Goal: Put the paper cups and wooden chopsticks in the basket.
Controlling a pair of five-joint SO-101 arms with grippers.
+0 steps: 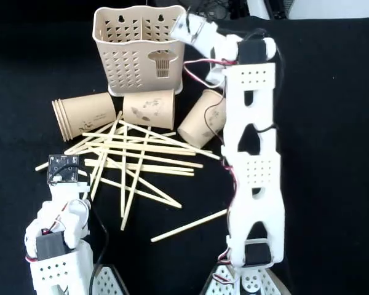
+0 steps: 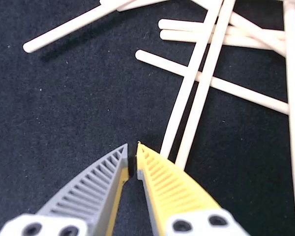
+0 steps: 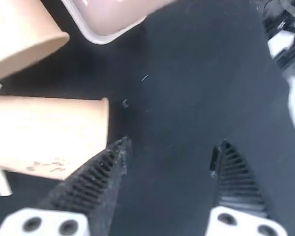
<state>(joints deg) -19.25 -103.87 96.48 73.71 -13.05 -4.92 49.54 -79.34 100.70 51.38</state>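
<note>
Little looks done: the paper cups (image 1: 149, 109) and wooden chopsticks (image 1: 154, 150) all lie outside the basket (image 1: 129, 43), with the left claw (image 2: 132, 160) pressed together and the right claw (image 3: 169, 152) spread, empty.

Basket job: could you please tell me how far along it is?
Nothing looks done: the basket holds nothing I can see. Nothing is in hand: the left gripper is shut, empty, by the chopsticks; the right gripper is open beside the paper cups. Left to do: all the cups, lying on their sides, and every scattered chopstick.
</note>
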